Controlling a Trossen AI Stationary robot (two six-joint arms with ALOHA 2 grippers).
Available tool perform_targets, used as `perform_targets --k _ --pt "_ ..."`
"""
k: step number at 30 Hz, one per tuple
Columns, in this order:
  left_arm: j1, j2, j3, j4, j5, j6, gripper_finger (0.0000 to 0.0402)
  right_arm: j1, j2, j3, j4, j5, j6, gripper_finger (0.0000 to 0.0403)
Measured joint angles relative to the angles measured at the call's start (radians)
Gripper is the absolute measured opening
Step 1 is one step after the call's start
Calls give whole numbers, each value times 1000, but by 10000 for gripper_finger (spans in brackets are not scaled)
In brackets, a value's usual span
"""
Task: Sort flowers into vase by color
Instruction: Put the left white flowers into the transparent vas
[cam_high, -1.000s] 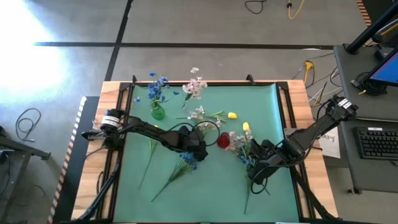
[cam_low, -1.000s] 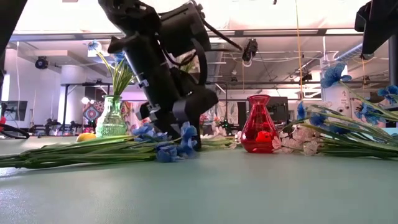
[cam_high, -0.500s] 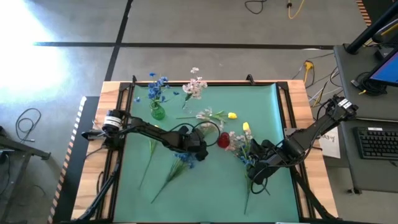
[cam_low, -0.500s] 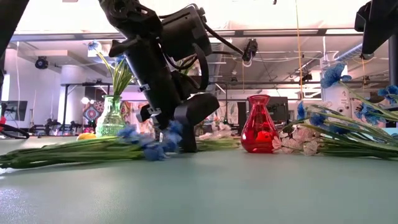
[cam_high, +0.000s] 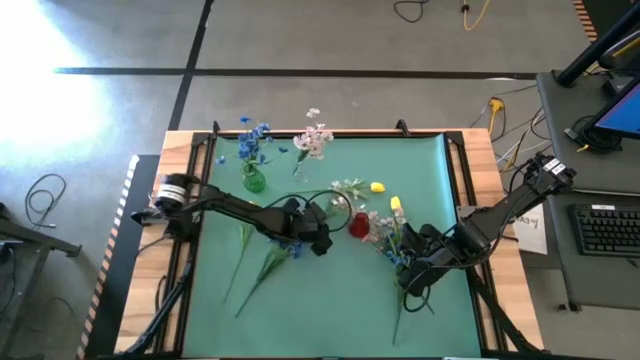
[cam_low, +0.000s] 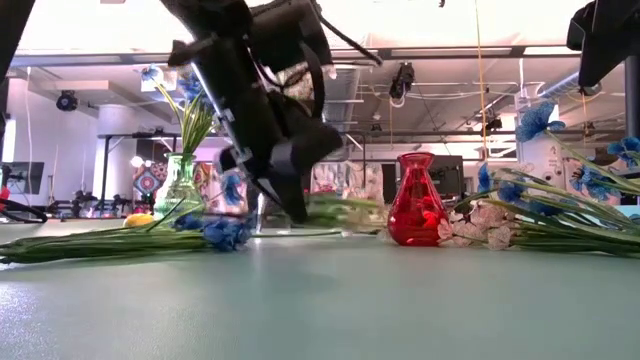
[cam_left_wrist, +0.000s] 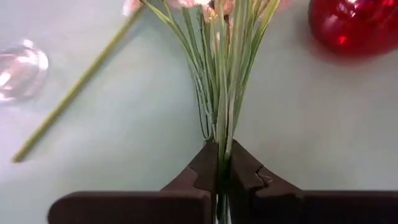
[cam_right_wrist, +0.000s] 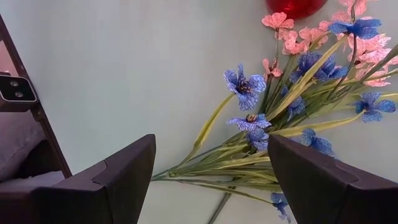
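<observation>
**Left hand** (cam_left_wrist: 219, 163): closed tight on a bundle of thin green stalks (cam_left_wrist: 219, 93). Stalks run straight forward from the fingertips; pale pink blossoms at the far end, mostly cut off at the edge of the wrist view. Long axis of the bundle is in line with the hand's own reach. In the high view this hand (cam_high: 318, 240) sits near the middle of the surface (cam_high: 440, 160).

**Red vase** (cam_high: 358, 226): just beyond the left hand, slightly to one side of the held stalks' heads; close by in the wrist view (cam_left_wrist: 357, 25). Left hand is the nearer of the two to it.

**Green vase** (cam_high: 253, 181): farther from the left hand, back toward that arm's base side; blue blossoms (cam_high: 252, 141) already stand in it.

**Loose blue stem** (cam_high: 268, 268): lying flat just beside and behind the left hand, not gripped.

**Right hand** (cam_right_wrist: 211, 180): fingers spread wide, empty, hovering over a loose heap of blue and pink flowers (cam_right_wrist: 311, 81) that fans out ahead of it.

**Judgement:** the next move appears to turn on tipping the held stems from lying to upright, heads up, cut ends toward a vase mouth.
</observation>
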Motion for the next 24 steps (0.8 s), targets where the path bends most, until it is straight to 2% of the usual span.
perform_targets --k 7,16,21,24 --pt "-1 -111 0 -68 -16 58 0 0 0 0 5 14 -15 302" --pt "-18 -286 -2 -113 -18 184 0 0 0 0 22 83 -100 302" --pt "-43 -383 -3 -85 -17 282 0 0 0 0 86 161 -182 302" --pt "-61 -443 -13 -6 -17 370 0 0 0 0 143 197 -244 302"
